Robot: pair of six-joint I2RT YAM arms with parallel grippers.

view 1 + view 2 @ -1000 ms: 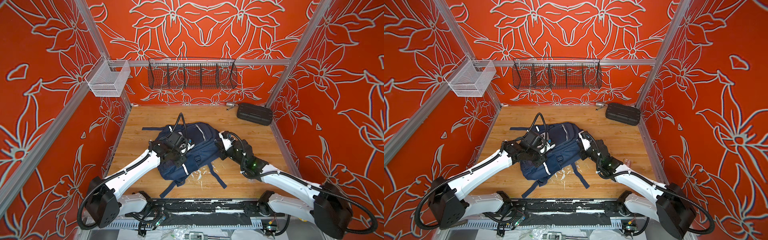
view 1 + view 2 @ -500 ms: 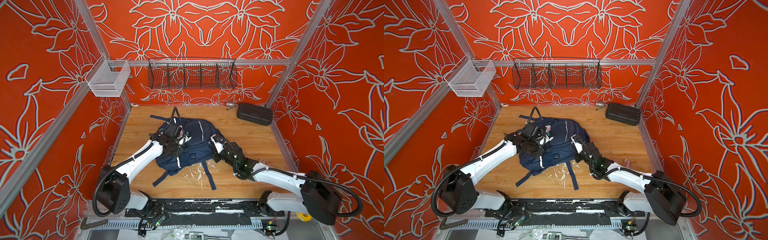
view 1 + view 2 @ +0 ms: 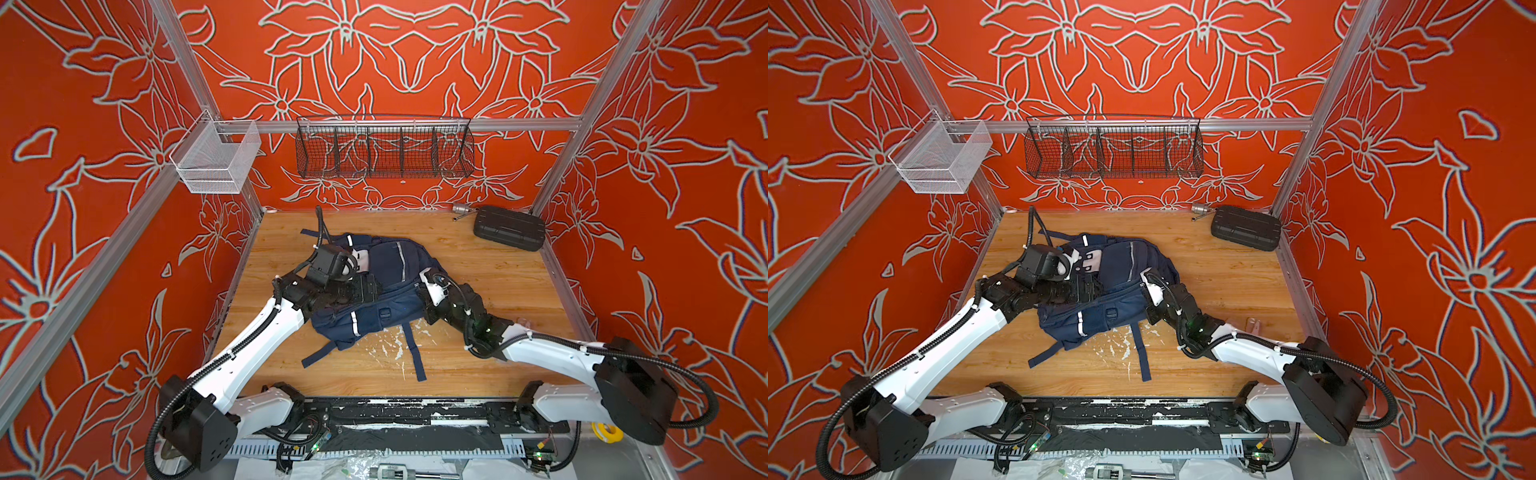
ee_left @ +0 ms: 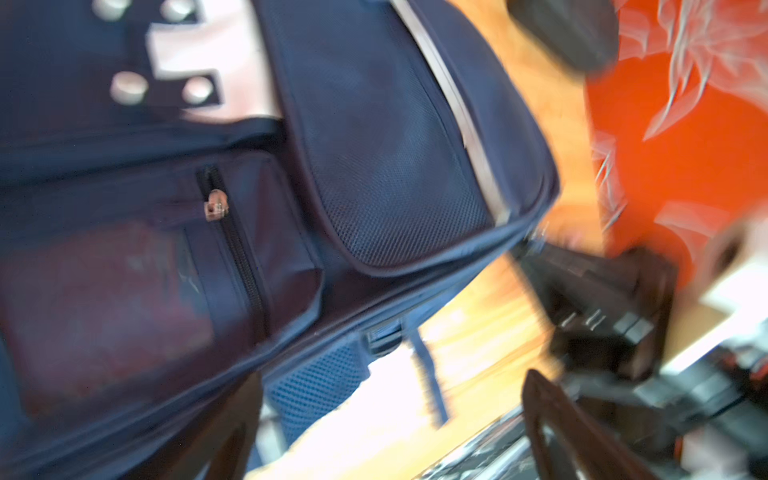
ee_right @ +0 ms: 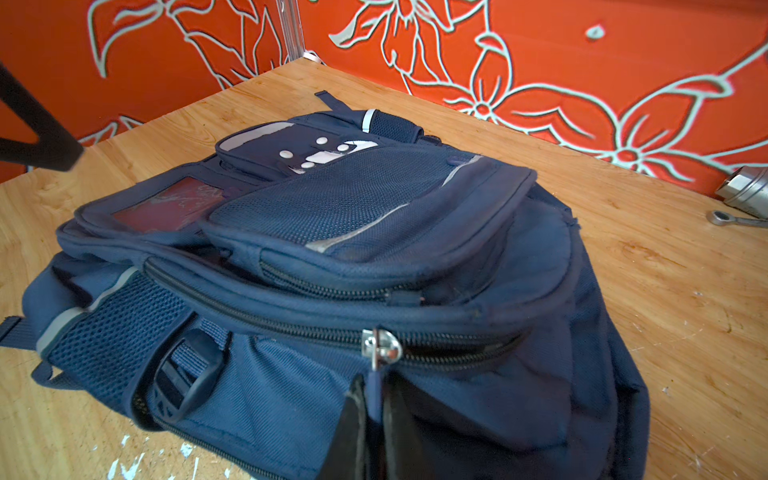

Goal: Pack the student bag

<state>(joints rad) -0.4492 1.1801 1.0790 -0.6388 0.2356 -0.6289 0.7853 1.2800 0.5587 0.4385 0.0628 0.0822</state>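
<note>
Navy backpack (image 3: pixel 386 266) lies flat, front up, mid-frame on the wooden table (image 3: pixel 498 266); straps (image 3: pixel 417 357) trail toward the lower edge; main zip (image 5: pixel 291 328) partly open.

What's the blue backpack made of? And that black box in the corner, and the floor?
Student bag: matte navy woven fabric; the weave and mesh panels show. Its zip pull looks like shiny metal. Black case: probably hard plastic, ribbed with a dull sheen. Table: wood-look board with grain lines; real wood or laminate, I cannot tell.
</note>
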